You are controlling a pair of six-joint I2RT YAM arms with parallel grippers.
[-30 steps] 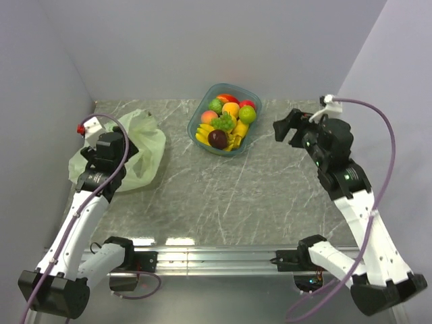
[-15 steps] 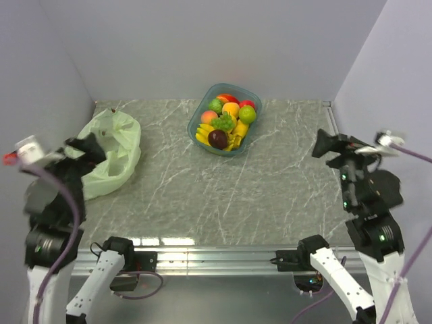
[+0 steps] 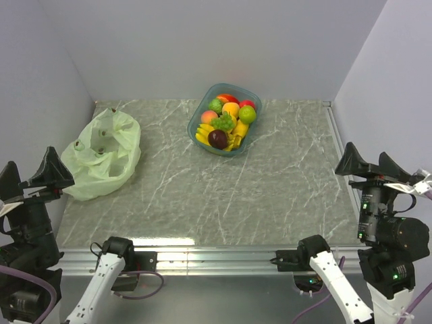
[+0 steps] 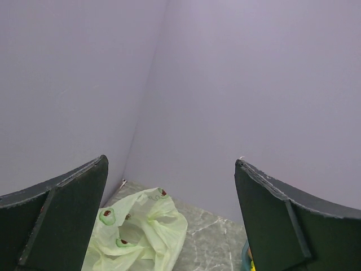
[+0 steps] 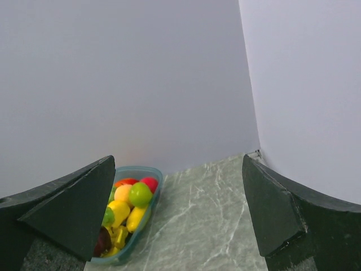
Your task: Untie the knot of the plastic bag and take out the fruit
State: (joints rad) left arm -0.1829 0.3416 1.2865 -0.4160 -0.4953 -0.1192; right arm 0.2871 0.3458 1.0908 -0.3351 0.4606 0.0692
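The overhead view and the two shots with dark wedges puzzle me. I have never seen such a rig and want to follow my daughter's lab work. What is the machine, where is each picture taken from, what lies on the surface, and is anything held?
The machine is two robot arms, a left arm and a right arm, bolted at the near edge of a marbled table. The overhead view comes from a fixed camera above and behind them. The other two come from cameras on the wrists, and the dark wedges are each arm's own fingers.

On the table lie a pale green plastic bag, slack and crumpled at the left, and a teal bowl full of toy fruit near the back.

Nothing is held. The left pincer and right pincer are both open, raised and well away from the bag and bowl.
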